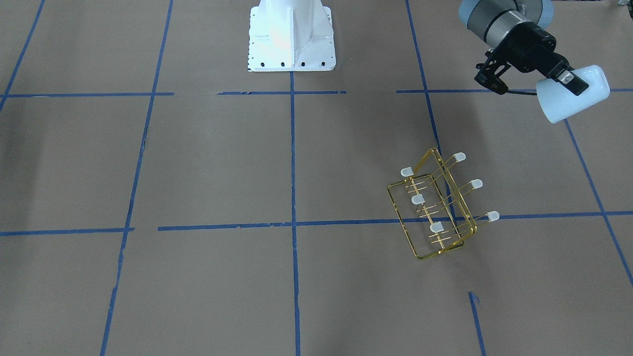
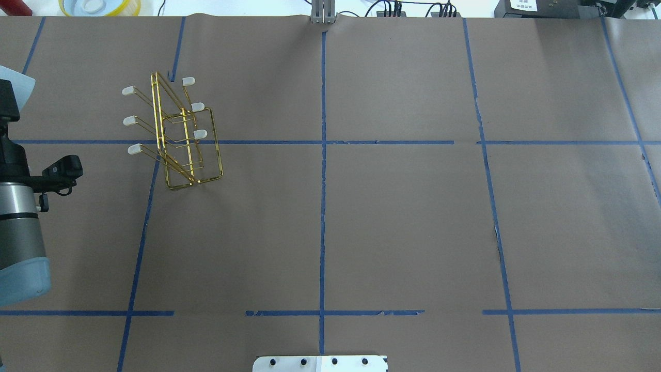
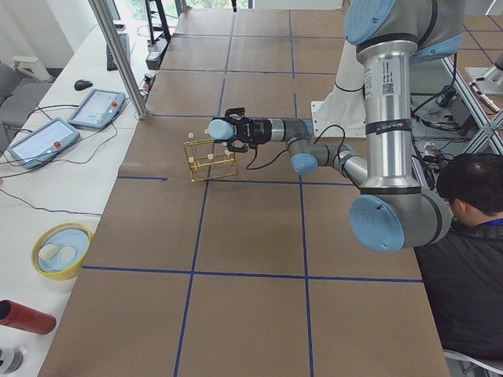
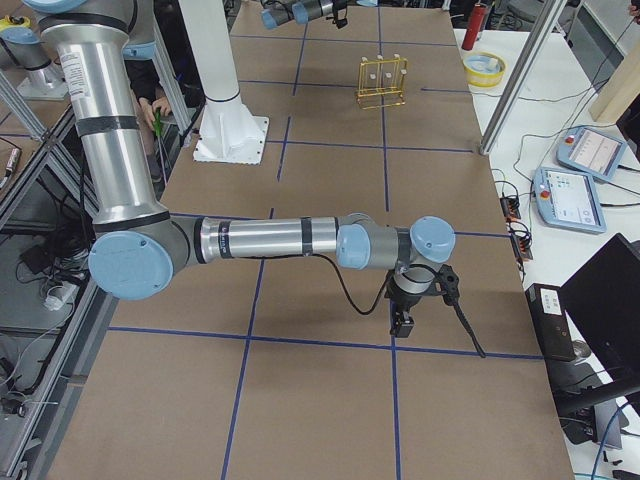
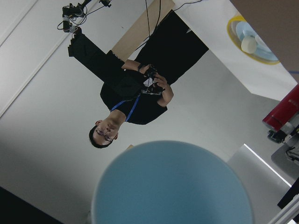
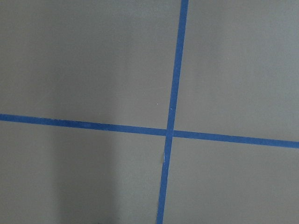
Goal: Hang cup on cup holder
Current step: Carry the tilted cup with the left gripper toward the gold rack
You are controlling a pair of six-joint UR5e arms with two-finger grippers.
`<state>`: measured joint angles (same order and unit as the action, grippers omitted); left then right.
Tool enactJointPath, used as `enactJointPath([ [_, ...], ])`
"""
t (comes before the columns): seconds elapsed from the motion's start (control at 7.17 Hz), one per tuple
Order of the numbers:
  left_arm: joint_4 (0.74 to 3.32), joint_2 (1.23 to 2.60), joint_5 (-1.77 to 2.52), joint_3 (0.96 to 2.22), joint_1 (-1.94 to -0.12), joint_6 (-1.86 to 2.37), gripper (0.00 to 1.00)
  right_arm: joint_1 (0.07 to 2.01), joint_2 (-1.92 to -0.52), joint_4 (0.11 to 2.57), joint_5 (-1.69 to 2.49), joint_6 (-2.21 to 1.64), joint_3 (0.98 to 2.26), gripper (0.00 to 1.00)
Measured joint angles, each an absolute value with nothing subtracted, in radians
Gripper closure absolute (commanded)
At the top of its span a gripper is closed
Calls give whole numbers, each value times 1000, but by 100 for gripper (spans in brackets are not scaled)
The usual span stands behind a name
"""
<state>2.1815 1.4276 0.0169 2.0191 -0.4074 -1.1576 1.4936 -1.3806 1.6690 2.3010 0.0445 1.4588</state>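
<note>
The cup, a small pale blue-white tumbler, is held on its side in the air by my left gripper, which is shut on it. One finger lies over the cup's wall. The cup holder, a gold wire rack with white-capped prongs, stands on the table below and to the side of the cup, apart from it. It also shows in the overhead view. The left wrist view shows the cup's rounded end. My right gripper hangs over bare table far from the rack; I cannot tell whether it is open or shut.
The robot's white base stands at the table's middle edge. A yellow bowl and a red cylinder lie off the table's far side. A metal post rises there. An operator sits by the left arm.
</note>
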Motion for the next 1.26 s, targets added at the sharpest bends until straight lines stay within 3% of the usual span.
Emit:
enactJointPath([
  [0.56, 2013, 1447, -38, 1961, -339, -978, 100, 1494, -1381, 1669, 2301, 44, 1459, 0],
  [1.26, 1992, 1567, -46, 1800, -324, -877, 100, 1494, -1381, 1669, 2301, 44, 1459, 0],
])
